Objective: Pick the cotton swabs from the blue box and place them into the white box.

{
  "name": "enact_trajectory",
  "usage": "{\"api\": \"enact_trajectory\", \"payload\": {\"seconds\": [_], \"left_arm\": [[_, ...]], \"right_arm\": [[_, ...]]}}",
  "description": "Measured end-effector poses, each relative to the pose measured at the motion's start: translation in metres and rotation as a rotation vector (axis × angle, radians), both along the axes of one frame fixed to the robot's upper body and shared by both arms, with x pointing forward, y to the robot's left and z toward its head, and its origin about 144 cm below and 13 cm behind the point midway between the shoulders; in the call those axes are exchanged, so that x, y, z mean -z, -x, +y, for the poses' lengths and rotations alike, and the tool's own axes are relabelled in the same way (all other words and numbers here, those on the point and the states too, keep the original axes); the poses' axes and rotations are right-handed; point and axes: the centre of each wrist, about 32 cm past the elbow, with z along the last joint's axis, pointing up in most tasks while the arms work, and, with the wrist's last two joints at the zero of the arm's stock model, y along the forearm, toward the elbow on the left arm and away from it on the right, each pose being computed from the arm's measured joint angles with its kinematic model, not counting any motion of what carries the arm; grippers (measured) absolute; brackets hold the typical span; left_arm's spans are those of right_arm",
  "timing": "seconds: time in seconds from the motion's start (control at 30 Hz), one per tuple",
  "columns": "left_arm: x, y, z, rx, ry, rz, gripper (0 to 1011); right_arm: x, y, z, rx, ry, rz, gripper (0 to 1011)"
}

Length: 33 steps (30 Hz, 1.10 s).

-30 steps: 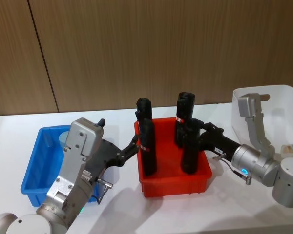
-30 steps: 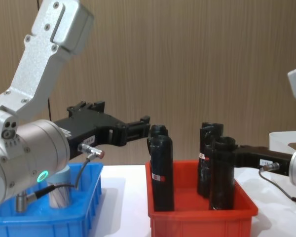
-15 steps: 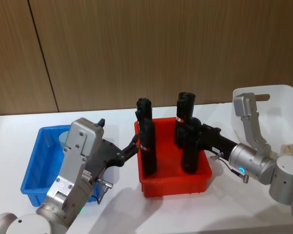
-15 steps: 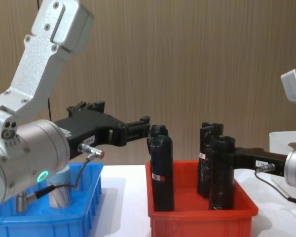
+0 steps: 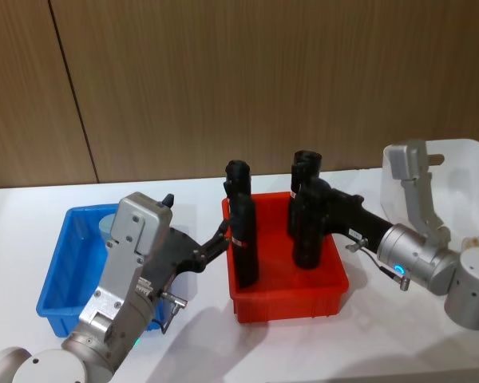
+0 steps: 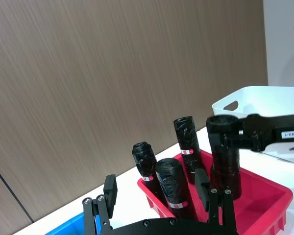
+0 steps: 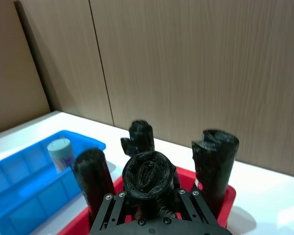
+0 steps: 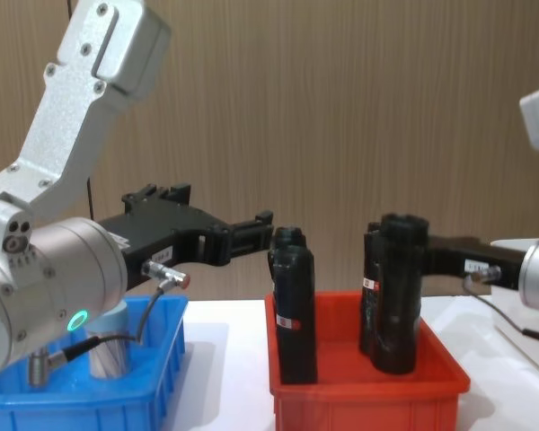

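Right gripper [image 5: 319,209] clenched on tall black roll with red-white label [image 5: 307,227], held upright over red plastic bin [image 5: 291,291], base lifted slightly off bin floor. Three more black rolls [image 5: 242,239] stand in red bin. Left gripper [image 5: 221,237] released, fingers spread, hovering between shallow bright blue ribbed bin [image 5: 60,275] and red bin. Clear cotton-swab tub with pale blue-grey lid [image 7: 60,152] stands in blue bin. Plain white smooth-sided bin [image 5: 455,171] at worktop's right, beyond right arm.
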Motion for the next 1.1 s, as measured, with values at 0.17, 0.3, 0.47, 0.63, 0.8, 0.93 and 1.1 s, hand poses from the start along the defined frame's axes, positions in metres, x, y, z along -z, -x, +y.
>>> {"api": "enact_trajectory", "payload": {"seconds": [0.17,0.3,0.47,0.63,0.8,0.93,1.1], "left_arm": [[0.000,0.000,0.000,0.000,0.000,0.000,1004],[0.000,0.000,0.000,0.000,0.000,0.000,1004],[0.000,0.000,0.000,0.000,0.000,0.000,1004],[0.000,0.000,0.000,0.000,0.000,0.000,1004],[0.000,0.000,0.000,0.000,0.000,0.000,1004],[0.000,0.000,0.000,0.000,0.000,0.000,1004],[0.000,0.000,0.000,0.000,0.000,0.000,1004]], "right_arm": [[-0.013,0.007,0.001,0.001,-0.006,-0.033,392],[-0.025,0.014,0.001,0.007,-0.008,-0.064,376],[-0.044,0.024,0.001,0.025,-0.009,-0.112,360],[-0.059,0.032,-0.001,0.055,-0.008,-0.146,360],[-0.074,0.041,-0.008,0.108,-0.001,-0.181,360],[-0.083,0.046,-0.014,0.153,0.010,-0.198,360],[-0.091,0.052,-0.024,0.215,0.025,-0.216,360]]}}
